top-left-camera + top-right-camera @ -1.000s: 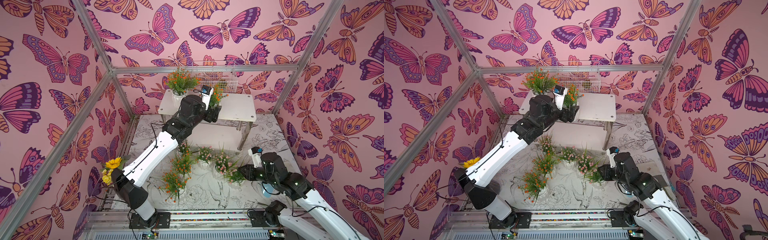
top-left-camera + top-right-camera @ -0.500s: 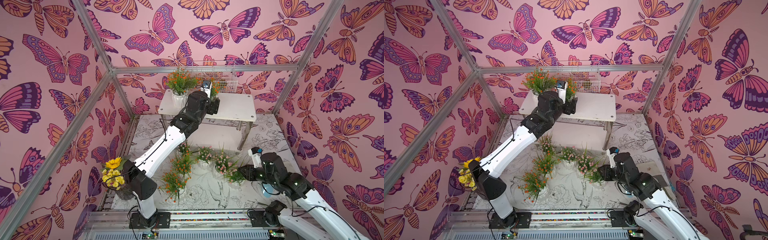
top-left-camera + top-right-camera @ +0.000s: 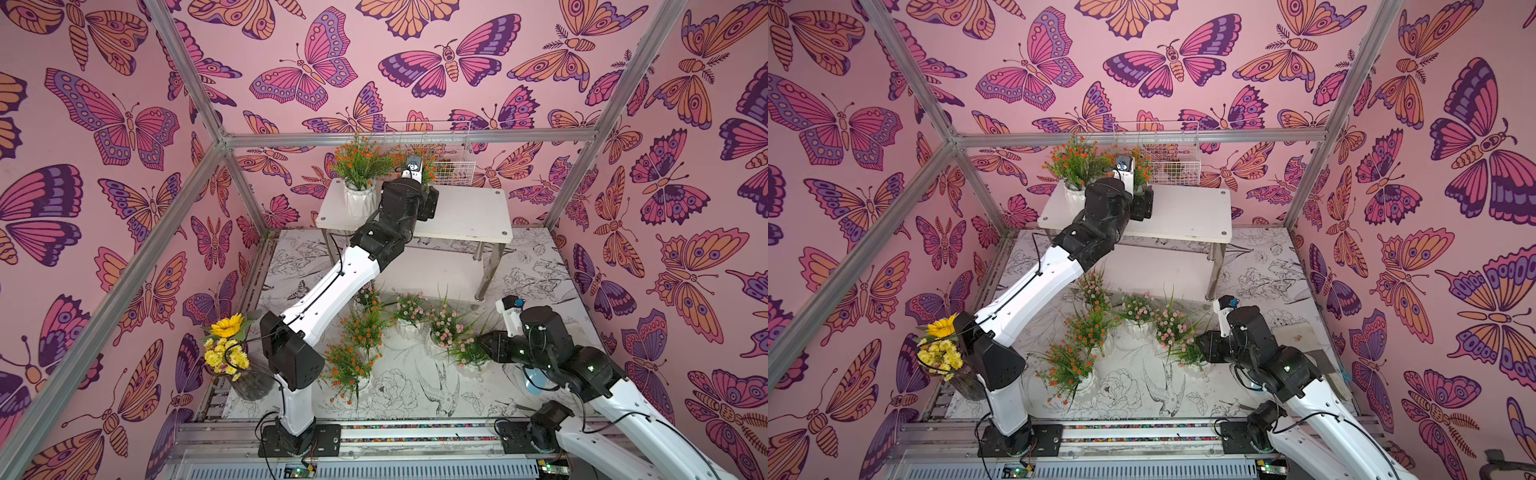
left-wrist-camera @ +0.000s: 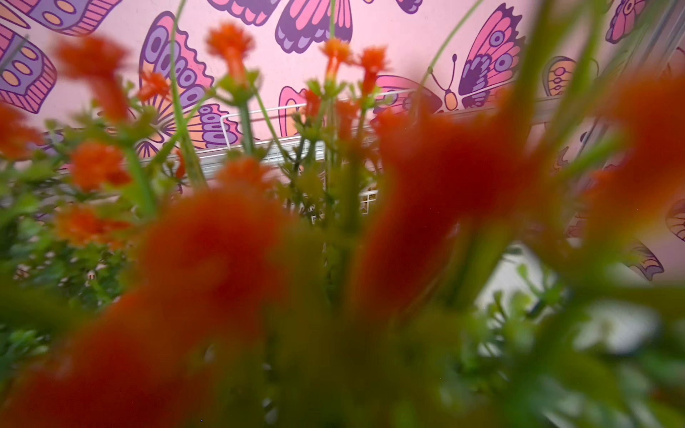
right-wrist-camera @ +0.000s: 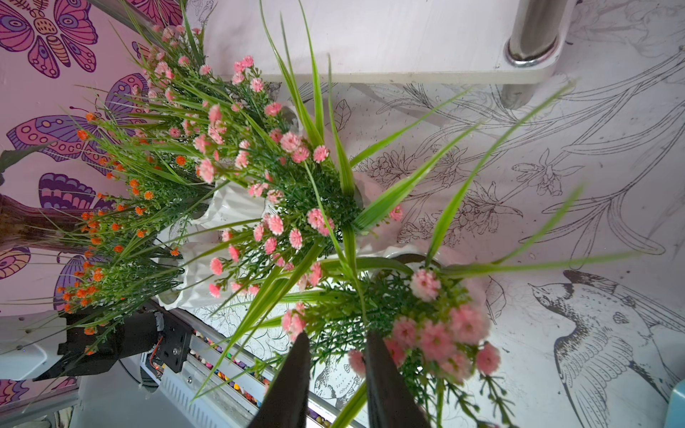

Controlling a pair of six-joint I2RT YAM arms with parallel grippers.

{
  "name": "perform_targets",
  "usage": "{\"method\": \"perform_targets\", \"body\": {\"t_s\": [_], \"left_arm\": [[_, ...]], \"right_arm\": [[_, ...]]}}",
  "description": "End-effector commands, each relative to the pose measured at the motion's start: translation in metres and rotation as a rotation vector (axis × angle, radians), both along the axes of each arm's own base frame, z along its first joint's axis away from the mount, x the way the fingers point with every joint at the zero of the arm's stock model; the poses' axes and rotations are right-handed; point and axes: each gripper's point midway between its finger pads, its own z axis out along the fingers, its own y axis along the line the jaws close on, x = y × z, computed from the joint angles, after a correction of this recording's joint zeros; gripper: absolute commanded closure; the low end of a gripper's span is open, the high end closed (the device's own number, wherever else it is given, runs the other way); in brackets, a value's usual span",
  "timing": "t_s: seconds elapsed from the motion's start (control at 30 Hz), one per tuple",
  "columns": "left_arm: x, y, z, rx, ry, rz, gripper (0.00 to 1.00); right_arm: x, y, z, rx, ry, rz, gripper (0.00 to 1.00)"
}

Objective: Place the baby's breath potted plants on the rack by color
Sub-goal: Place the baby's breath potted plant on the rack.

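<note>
One second has carried the left claw (image 3: 428, 196) from the top board's front edge toward its back edge, gripping an orange plant (image 3: 431, 168) by the pot. It now sits just beside the other orange plant (image 3: 358, 166) at the back left corner of the rack (image 3: 469, 216). Probably only set-down and release remain here. Right claw (image 5: 335, 355) has not stirred: jaws narrow among a pink plant's (image 5: 426, 315) sprigs toward the tabletop's front right, grip unclear. Five more plants wait nearby.

Walls (image 3: 124, 208) pink w/ purple & orange butterflies. Rack (image 3: 469, 216) white. Pots (image 3: 360, 201) white; orange plants (image 3: 365, 328) & pink plants (image 3: 444, 322), all leafy green. Sunflower (image 3: 227, 325) yellow. Floor (image 3: 415, 395) white w/ black bird & flower drawings.
</note>
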Motion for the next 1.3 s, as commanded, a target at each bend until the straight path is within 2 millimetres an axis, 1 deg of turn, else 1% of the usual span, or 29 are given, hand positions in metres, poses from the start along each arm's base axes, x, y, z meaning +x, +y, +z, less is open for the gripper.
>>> {"method": "perform_targets", "body": {"t_s": [0.0,0.2,0.27,0.33,0.5,0.73,0.93,1.1,1.27], "left_arm": [[0.006,0.016,0.015,-0.005,-0.043,0.068,0.27],[0.006,0.017,0.013,-0.008,-0.038,0.068,0.21],[0.006,0.018,0.012,-0.004,-0.035,0.076,0.16],[0.006,0.019,0.011,-0.002,-0.034,0.081,0.09],[0.006,0.021,0.01,0.001,-0.033,0.09,0.01],[0.004,0.022,0.01,-0.003,-0.031,0.086,0.0],[-0.007,0.021,0.014,-0.019,-0.026,0.035,0.0],[-0.017,0.027,0.018,-0.024,-0.028,0.022,0.0],[-0.028,0.028,0.019,-0.029,-0.026,-0.016,0.0]], "right_arm": [[0.002,-0.003,0.001,0.002,-0.007,-0.021,0.72],[0.001,-0.004,0.003,0.001,-0.009,-0.022,0.72],[0.001,-0.004,0.003,0.002,-0.01,-0.022,0.72],[0.001,-0.005,0.003,0.001,-0.01,-0.023,0.72],[0.001,-0.005,0.004,0.001,-0.012,-0.024,0.72],[0.0,-0.006,0.004,0.001,-0.014,-0.026,0.72],[-0.001,-0.008,0.004,0.001,-0.017,-0.033,0.72],[-0.001,-0.008,0.004,0.001,-0.016,-0.033,0.72],[0.0,-0.008,0.005,0.002,-0.022,-0.035,0.72]]}}
